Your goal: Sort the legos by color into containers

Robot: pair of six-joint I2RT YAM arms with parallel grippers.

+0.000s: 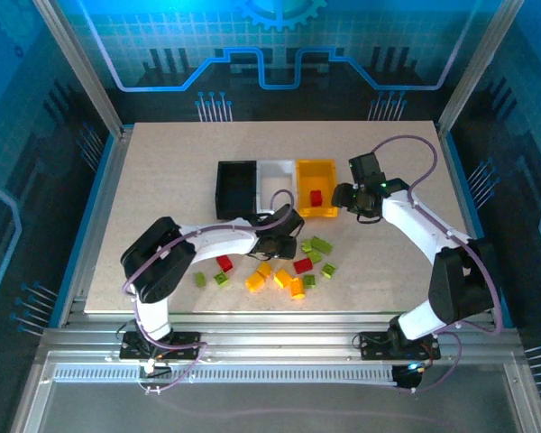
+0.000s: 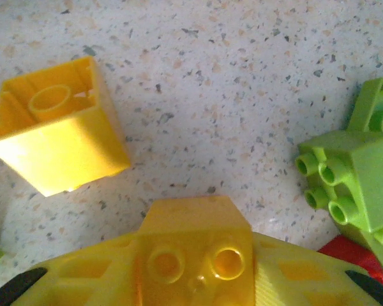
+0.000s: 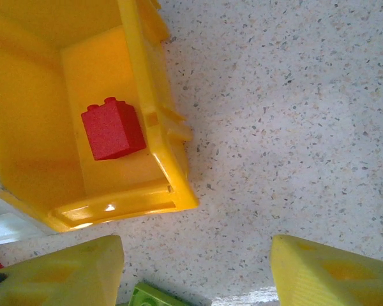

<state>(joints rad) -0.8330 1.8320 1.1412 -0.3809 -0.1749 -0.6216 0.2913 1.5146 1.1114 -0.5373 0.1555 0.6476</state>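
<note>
Black (image 1: 237, 188), white (image 1: 275, 180) and yellow (image 1: 316, 188) containers stand in a row at mid-table. One red lego (image 1: 316, 198) lies in the yellow one (image 3: 156, 108), also seen as a red lego (image 3: 113, 129) from the right wrist. Loose red, green and yellow-orange legos (image 1: 282, 278) are scattered in front of the bins. My left gripper (image 1: 282, 236) hangs low over them, its fingers against both sides of a yellow lego (image 2: 195, 223). My right gripper (image 1: 352, 197) stands open beside the yellow bin, with bare table between its fingers (image 3: 57, 274).
In the left wrist view an upturned yellow brick (image 2: 57, 137) lies to the left, a green brick (image 2: 357, 172) and a red one (image 2: 354, 255) to the right. A green brick (image 3: 150, 296) lies by the right gripper's left finger. Metal posts frame the table edges.
</note>
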